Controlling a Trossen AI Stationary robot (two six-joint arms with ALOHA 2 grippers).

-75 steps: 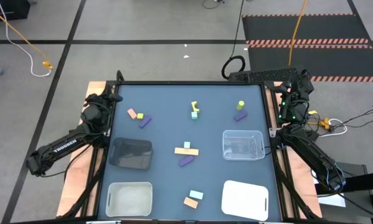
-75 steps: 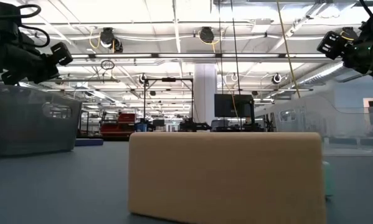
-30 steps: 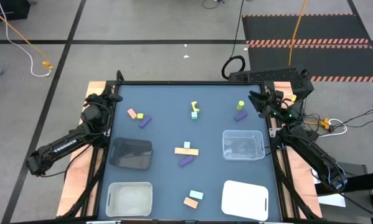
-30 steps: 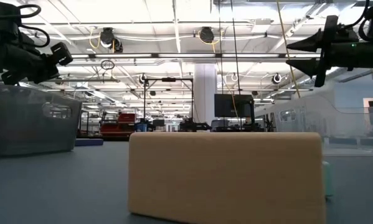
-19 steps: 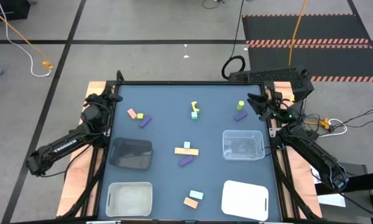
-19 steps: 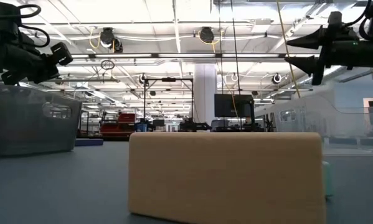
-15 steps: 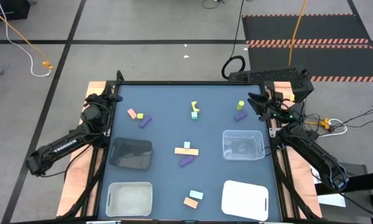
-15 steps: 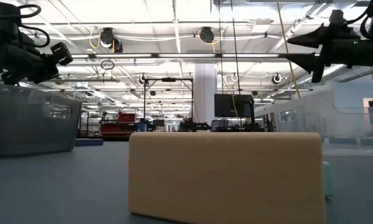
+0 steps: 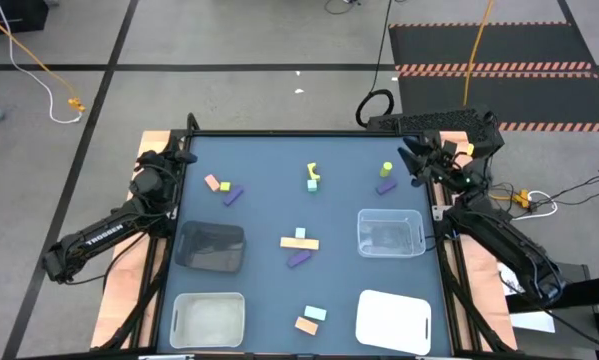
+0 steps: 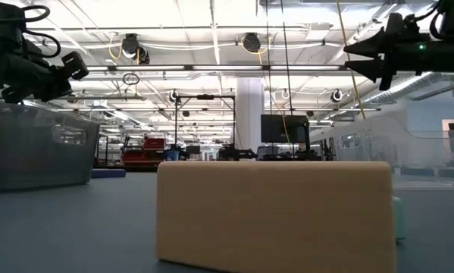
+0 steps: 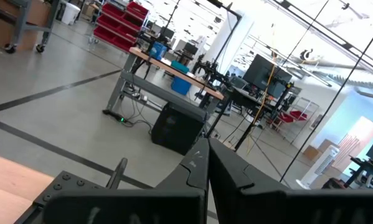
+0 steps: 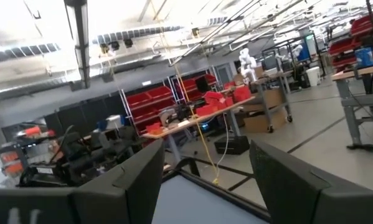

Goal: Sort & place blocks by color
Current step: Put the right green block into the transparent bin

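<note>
Right gripper (image 9: pixel 411 163) sits at the upper right of the high view, over the table's far right edge, jaws spread apart and holding nothing; the right wrist view shows both fingers wide with only room beyond. It points in toward the yellow-green cylinder (image 9: pixel 387 169) and the purple block (image 9: pixel 384 186) just beside it, so likely lining up for that pair.

Left gripper (image 9: pixel 186 156) is parked at the upper left table corner, fingers pressed together, empty, waiting.

Blocks all lie loose on the blue table (image 9: pixel 269 190), none sorted yet: salmon-orange block (image 9: pixel 211 183) with a yellow piece and a purple bar (image 9: pixel 233 195) at left; a yellow bent piece over a mint cube (image 9: pixel 312 178) at top centre; an orange bar (image 9: pixel 299 241) with mint on it and a purple bar (image 9: pixel 299 259) at middle; a mint block (image 9: pixel 316 313) and an orange block (image 9: pixel 305 325) near the bottom.

Containers ring the lower half: dark bin (image 9: pixel 211 245), clear bin (image 9: pixel 390 233), frosted tray (image 9: pixel 208 318), white tray (image 9: pixel 392 320). Presumably one per colour.

In the low view the orange block (image 10: pixel 276 212) fills the foreground.
</note>
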